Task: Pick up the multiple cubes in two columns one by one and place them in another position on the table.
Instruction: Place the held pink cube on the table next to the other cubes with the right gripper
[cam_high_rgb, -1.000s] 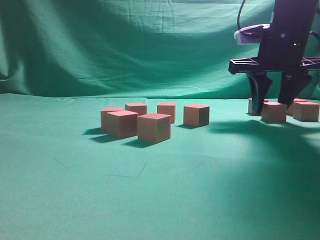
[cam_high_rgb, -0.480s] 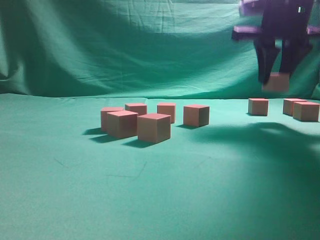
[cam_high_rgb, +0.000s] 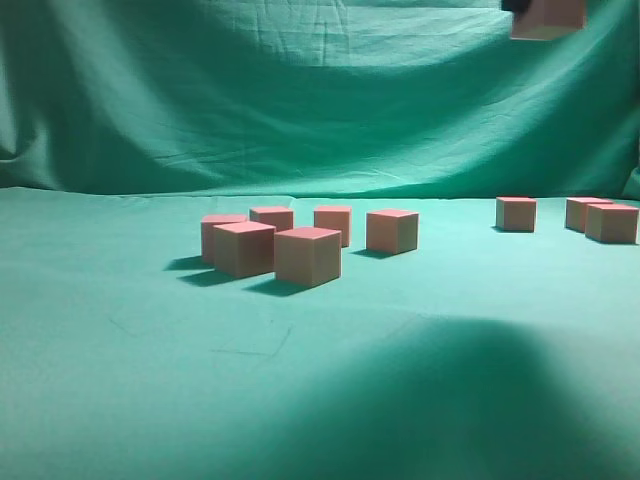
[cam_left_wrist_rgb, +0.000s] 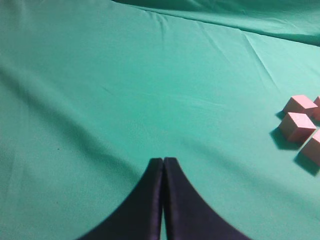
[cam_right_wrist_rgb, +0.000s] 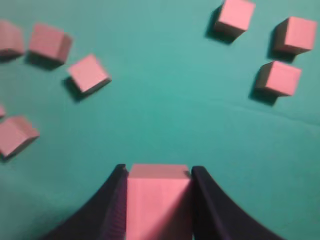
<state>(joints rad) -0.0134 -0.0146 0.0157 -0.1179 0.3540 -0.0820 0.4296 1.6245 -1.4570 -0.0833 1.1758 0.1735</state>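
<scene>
My right gripper (cam_right_wrist_rgb: 157, 172) is shut on a pink cube (cam_right_wrist_rgb: 159, 200) and holds it high above the table. In the exterior view only the held cube (cam_high_rgb: 548, 18) and a scrap of black finger show at the top right edge. Three cubes (cam_high_rgb: 516, 213) rest on the teal table (cam_high_rgb: 320, 400) at the right; they also show in the right wrist view (cam_right_wrist_rgb: 278, 78). Several cubes (cam_high_rgb: 308, 255) sit grouped at the centre left. My left gripper (cam_left_wrist_rgb: 163, 161) is shut and empty above bare cloth, with cubes (cam_left_wrist_rgb: 296, 126) off to its right.
A draped green cloth backdrop (cam_high_rgb: 300, 100) hangs behind the table. A broad dark shadow lies over the front right of the cloth (cam_high_rgb: 470, 400).
My right gripper has risen with the cube from the right-hand group on the table up to the top edge of the exterior view. The other cubes have not moved.
</scene>
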